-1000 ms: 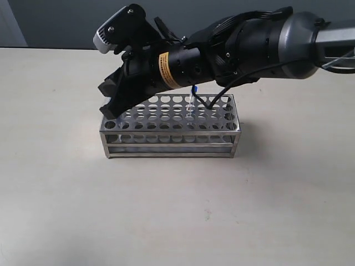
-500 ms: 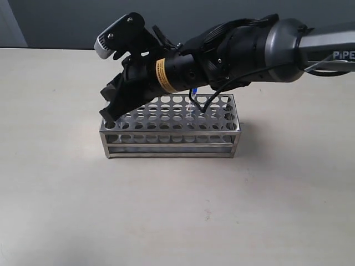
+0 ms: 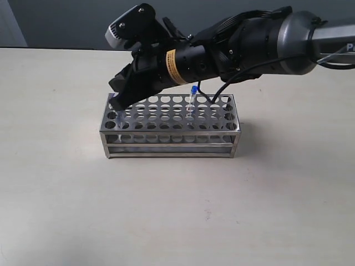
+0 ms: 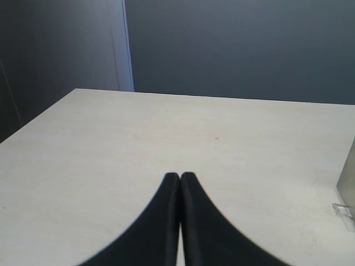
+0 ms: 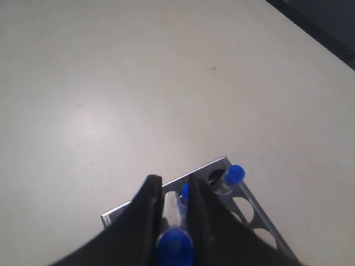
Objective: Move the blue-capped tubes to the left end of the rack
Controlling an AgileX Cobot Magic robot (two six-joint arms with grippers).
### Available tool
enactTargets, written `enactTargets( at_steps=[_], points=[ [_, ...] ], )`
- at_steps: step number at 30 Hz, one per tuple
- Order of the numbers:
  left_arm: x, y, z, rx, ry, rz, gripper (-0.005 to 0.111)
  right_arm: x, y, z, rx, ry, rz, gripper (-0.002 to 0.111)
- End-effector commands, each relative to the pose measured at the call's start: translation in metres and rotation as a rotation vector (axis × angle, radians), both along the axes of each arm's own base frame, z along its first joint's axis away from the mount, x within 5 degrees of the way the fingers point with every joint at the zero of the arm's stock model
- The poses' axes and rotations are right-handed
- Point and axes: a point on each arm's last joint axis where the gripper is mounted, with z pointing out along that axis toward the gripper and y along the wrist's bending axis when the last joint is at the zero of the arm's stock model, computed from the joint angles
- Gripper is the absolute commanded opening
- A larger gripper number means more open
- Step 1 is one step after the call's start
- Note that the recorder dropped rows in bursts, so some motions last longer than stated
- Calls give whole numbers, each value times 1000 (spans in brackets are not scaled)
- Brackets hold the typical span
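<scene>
1. Exterior view: seeing the rack (image 3: 166,136) parked about mid-bench (image 3: 177,216), closer to the far edge than the near one, long side running along that far edge. Got the right arm reaching in from the right edge, with the right gripper (image 3: 116,103) tilted down over the rack's far corner at the end facing the left edge. Can't make out the jaws from this angle. Also seeing a middle tube (image 3: 191,102) standing upright in a back hole, a bit right of the rack's centre, just beside the arm's black cable (image 3: 213,100).

2. Left wrist view: got the left gripper (image 4: 180,176) with both fingers pressed flat together, hanging over bare bench and looking toward a bench corner under a dark wall (image 4: 233,50).

3. Right wrist view: looking down the right gripper (image 5: 173,180) at that same rack (image 5: 117,211) corner. Jaws only narrowly apart, with a flanked tube (image 5: 171,213) between them, blue cap up toward the palm. Seeing a sliver of gap on one side, so honestly can't tell whether pinched or just straddled. Got a corner tube (image 5: 234,174) upright in a hole right at the corner, just beside one finger. Also spotting a third blue cap (image 5: 184,193) peeking out between the fingers.
</scene>
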Motion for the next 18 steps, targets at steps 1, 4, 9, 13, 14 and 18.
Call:
enactTargets(
  at_steps=[1,4,9,13,14,18],
  points=[
    [0,-1,-1,-6,2,-8,0,0,-5,4,21,21,31,-1],
    [0,-1,-1,-6,2,-8,0,0,-5,4,22,22,35,-1],
    [0,-1,-1,-6,2,-8,0,-2,-4,3,29,37,60,-1],
    [0,-1,-1,-2,2,-9,0,-1,-5,3,27,33,51,-1],
    [0,-1,-1,-2,2,-9,0,-1,-6,3,27,33,49,-1],
    [0,-1,-1,-2,2,-9,0,-1,-5,0,26,43,57,-1]
  ],
)
